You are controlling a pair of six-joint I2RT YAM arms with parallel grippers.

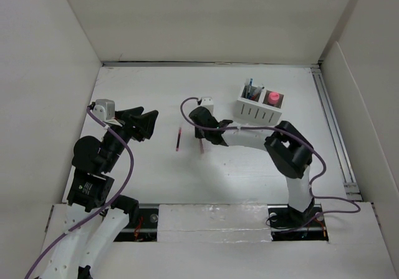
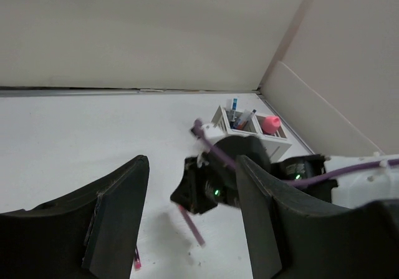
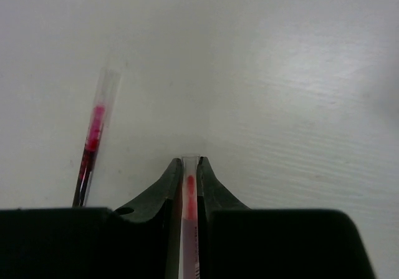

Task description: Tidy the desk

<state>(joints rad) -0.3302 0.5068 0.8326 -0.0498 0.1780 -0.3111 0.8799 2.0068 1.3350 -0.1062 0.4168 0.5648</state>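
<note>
tabletop (image 1: 249,173): flat matte white rectangle, metal rail (image 1: 333,135) along the right edge, plain white walls all round.
right gripper (image 3: 190,166): black tapered fingers pinched on a clear-barrelled pink pen (image 3: 189,198); arm stretched low toward the tabletop's middle.
second pen (image 3: 93,132): same kind, lying loose just left of it; the right wrist view shows the pink core inside.
left gripper (image 1: 151,125): jaws spread, nothing between, near the left edge.
organizer box (image 1: 257,108): white, slotted front, toward the far right corner, holding upright pens (image 1: 252,92) and a pink rounded item (image 1: 273,97).
</note>
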